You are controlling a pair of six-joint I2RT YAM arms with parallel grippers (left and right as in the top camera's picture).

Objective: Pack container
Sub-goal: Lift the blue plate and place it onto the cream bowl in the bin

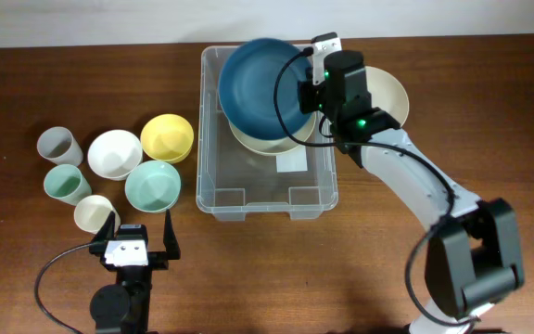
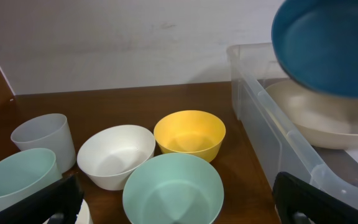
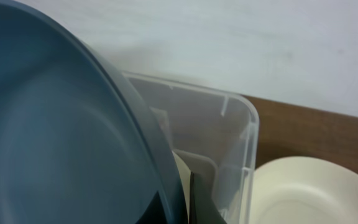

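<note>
The clear container [image 1: 265, 206] stands mid-table. My right gripper [image 1: 307, 93] is shut on the rim of a big blue dish [image 1: 262, 82], which hangs tilted over the container's far end. Under it, inside the container, lies a cream plate [image 1: 265, 142]. In the right wrist view the blue dish [image 3: 61, 137] fills the left side, with my gripper [image 3: 188, 205] pinching its edge and the container's corner [image 3: 244, 124] behind. My left gripper [image 1: 142, 234] stands open near the front edge, just short of a mint bowl [image 2: 173, 190]. Nothing sits between its fingers [image 2: 316, 199].
Left of the container sit a yellow bowl [image 1: 167, 136], a white bowl [image 1: 114, 153], the mint bowl [image 1: 153, 186], a grey cup [image 1: 58, 145], a mint cup [image 1: 67, 183] and a cream cup [image 1: 95, 213]. Another cream plate [image 1: 392, 93] lies right of the container.
</note>
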